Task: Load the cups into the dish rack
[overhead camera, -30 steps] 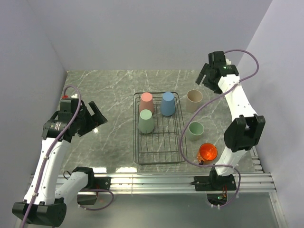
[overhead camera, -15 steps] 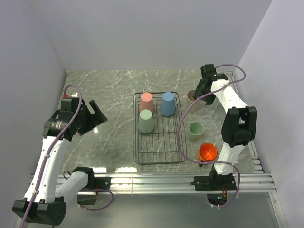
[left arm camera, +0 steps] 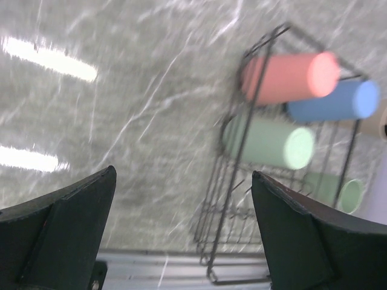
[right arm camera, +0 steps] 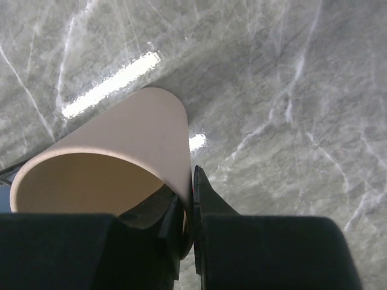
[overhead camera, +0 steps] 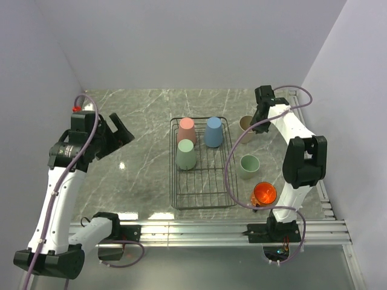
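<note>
Right gripper (right arm camera: 186, 196) clamped the beige cup (right arm camera: 127, 130) by its rim wall. The cup stood upright just right of the dish rack's (overhead camera: 203, 207) far corner. Best to lift vertically before swinging left. Left gripper (left arm camera: 182, 178) fingers were apart.

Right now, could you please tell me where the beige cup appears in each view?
Top external: the beige cup stands just right of the dish rack's far right corner, the right gripper shut on its rim.
Left wrist: probably the pale sliver at the right edge, beyond the blue cup.
Right wrist: the cup large at centre-left, its wall in the gripper.
Shared landmark: the grey marble table.
</note>
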Robot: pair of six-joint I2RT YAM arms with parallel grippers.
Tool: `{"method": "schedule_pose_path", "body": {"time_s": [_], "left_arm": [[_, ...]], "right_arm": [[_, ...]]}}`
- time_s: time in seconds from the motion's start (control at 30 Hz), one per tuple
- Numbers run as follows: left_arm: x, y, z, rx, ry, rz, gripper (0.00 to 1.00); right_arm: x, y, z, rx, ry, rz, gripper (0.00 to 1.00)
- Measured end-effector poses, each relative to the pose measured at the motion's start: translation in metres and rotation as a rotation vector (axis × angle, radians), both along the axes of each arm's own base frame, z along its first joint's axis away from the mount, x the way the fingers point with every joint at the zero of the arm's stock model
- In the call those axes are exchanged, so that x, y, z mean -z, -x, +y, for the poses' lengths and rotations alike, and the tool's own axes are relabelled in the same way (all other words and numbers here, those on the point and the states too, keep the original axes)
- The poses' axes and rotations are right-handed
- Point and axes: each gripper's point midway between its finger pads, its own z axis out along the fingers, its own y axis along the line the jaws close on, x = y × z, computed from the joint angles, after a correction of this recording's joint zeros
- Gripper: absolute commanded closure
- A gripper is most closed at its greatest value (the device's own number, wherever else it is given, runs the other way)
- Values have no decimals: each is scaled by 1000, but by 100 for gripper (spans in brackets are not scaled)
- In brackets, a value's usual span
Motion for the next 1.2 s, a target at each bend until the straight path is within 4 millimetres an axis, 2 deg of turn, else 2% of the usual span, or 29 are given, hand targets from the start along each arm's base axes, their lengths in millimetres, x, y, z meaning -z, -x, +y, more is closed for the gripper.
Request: {"method": "schedule_pose_path", "body": {"time_s": [0.1, 0.17, 0.2, 0.27, 0.37, 0.43, 0.53, 0.57, 0.63, 0.7, 0.77, 0.9, 0.97, 1.2], "left_arm": [[-26, -12, -2, 0, -3, -77, 1], [-43, -21, -5, 7, 1, -135, 1], [-52, -26, -7, 14, 7, -163, 1], [-73, -36, -18, 48, 26, -205, 1], [-110, -57, -47, 159, 103, -277, 1], [-135, -73, -73, 264, 184, -337, 1], [-160, -87, -104, 395, 317, -402, 1], [-167, -88, -115, 437, 374, -414, 3], [-189, -91, -134, 527, 492, -466, 4], [-212, -90, -149, 610, 617, -524, 3], [-229, -87, -160, 677, 745, -576, 3], [-245, -79, -169, 778, 955, -626, 3], [-247, -77, -172, 810, 1025, -623, 3], [-243, -61, -195, 881, 1064, -579, 3]], "right_arm": [[-18, 1, -3, 8, 12, -24, 100], [-41, -1, -4, 11, 13, -65, 100], [-59, -5, -3, 12, 6, -105, 100], [-105, -13, 0, 10, -21, -217, 100], [-185, -14, 20, -43, -137, -445, 100], [-234, -1, 38, -98, -248, -580, 100], [-312, 26, 73, -219, -464, -794, 100], [-333, 35, 85, -268, -547, -860, 100], [-358, 51, 107, -332, -720, -930, 100], [-364, 63, 127, -391, -899, -952, 100], [-363, 71, 140, -422, -1034, -945, 100], [-330, 61, 153, -380, -1210, -822, 100], [-324, 61, 156, -362, -1249, -776, 100], [-356, 85, 169, -478, -1314, -821, 100]]}}
